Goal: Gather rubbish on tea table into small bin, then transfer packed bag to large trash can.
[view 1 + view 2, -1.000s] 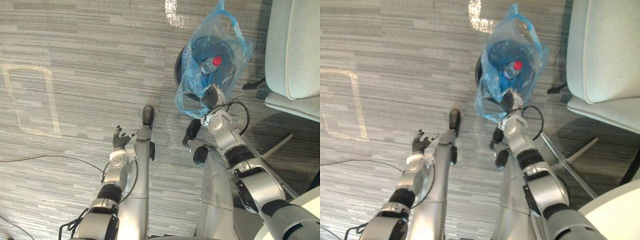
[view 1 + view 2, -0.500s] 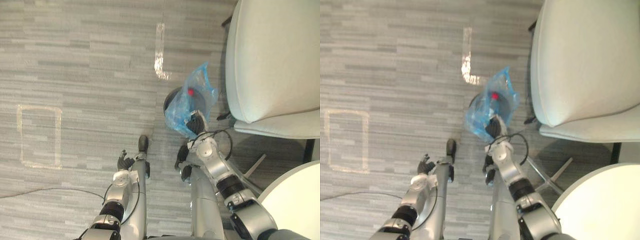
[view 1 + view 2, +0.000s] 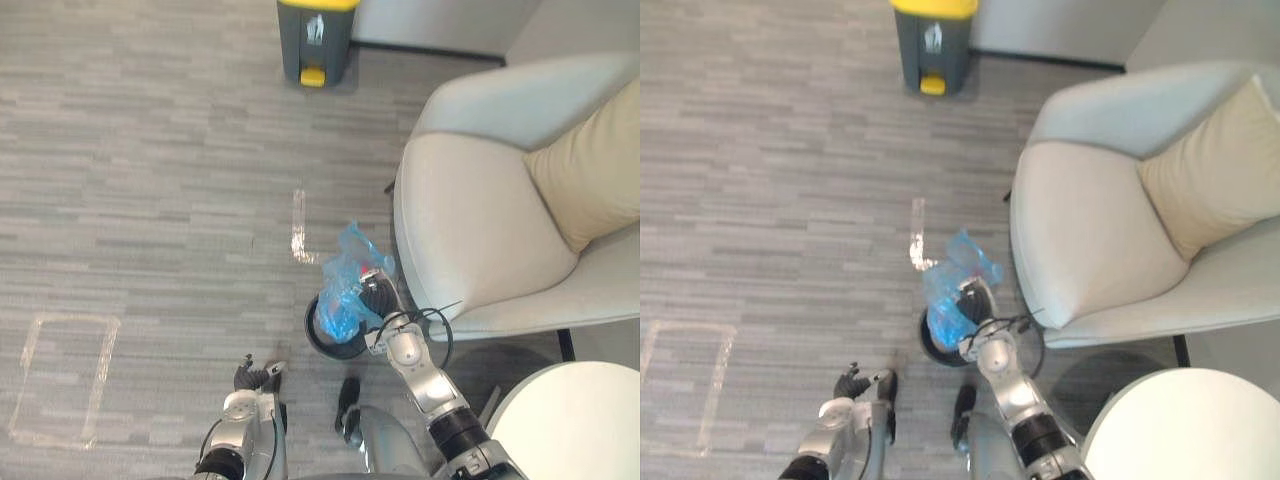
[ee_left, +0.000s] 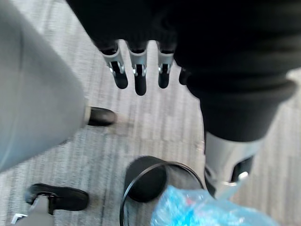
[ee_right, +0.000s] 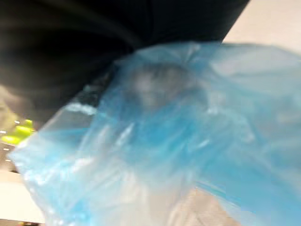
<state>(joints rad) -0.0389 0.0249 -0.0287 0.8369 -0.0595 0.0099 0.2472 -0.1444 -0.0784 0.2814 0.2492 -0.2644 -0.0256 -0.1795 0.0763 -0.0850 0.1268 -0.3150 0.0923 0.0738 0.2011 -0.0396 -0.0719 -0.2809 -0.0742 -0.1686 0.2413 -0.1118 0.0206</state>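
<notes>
Beside the right hand [image 3: 380, 297], which grips it, the packed blue bag [image 3: 343, 288] hangs over the small bin [image 3: 313, 338], with the large trash can [image 3: 315, 35] well ahead and the left hand [image 4: 136, 77] slack-fingered and empty.

The bag [image 3: 345, 292] is over the small bin [image 3: 322, 346] beside the armchair [image 3: 470, 230], the large trash can [image 3: 314, 45] well beyond.

view: camera has swung up and back, now taking in a grey trash can [image 3: 316, 40] with a yellow lid, plus the armchair [image 3: 470, 230] seat and its cushion [image 3: 590, 175] | bag [image 3: 347, 283]: no longer spread over the small bin [image 3: 335, 345], now bunched in the right hand [image 3: 380, 297] and drawn up, the bin's dark inside uncovered
</notes>
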